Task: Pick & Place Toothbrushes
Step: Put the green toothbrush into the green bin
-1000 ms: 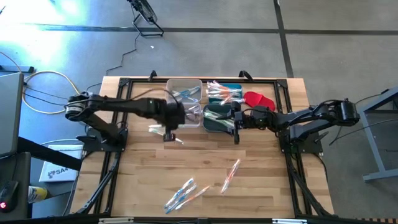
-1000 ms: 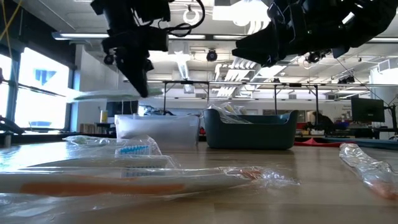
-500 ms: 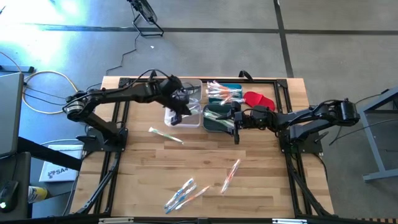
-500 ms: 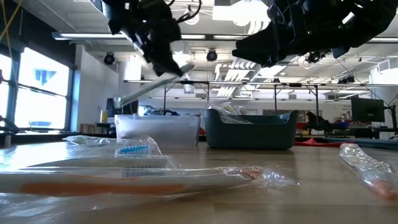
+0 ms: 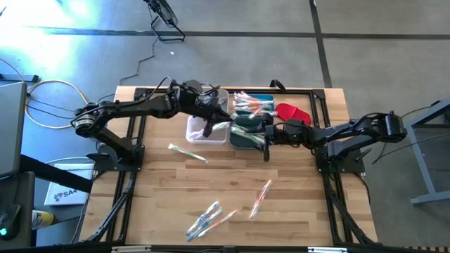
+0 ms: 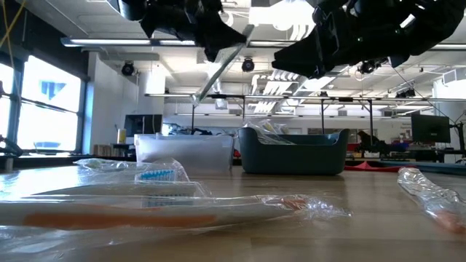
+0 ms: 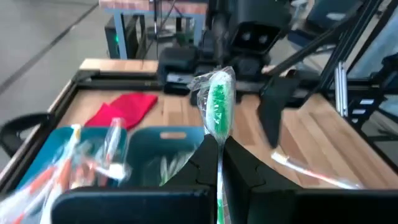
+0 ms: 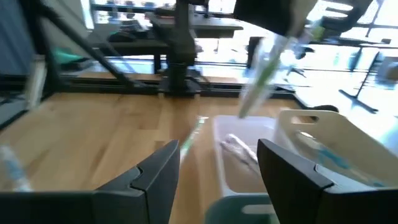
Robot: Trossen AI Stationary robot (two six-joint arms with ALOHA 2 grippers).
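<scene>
From the top cam, my left gripper is clamped on one wrapped toothbrush, sitting right over the seam between the clear bin and the teal bin. The brush's long axis runs roughly left-right, its free end poking right toward the teal bin, so that's the side I'd guess the drop goes. The right gripper hangs with fingers part open and nothing in them at the teal bin's near edge, very close to my left one. That's the thing to watch. Loose toothbrushes lie bunched together on the near part of the table, one apart to the right, one more nearer the left.

Low cam: the held brush slants down to the left from the grip, well above both bin rims.

Left wrist cam: the green bristle head stands straight out past my fingers, the teal bin below it and a red cloth beyond.

Right wrist cam: open fingers either side, the held brush up above the clear bin
</scene>
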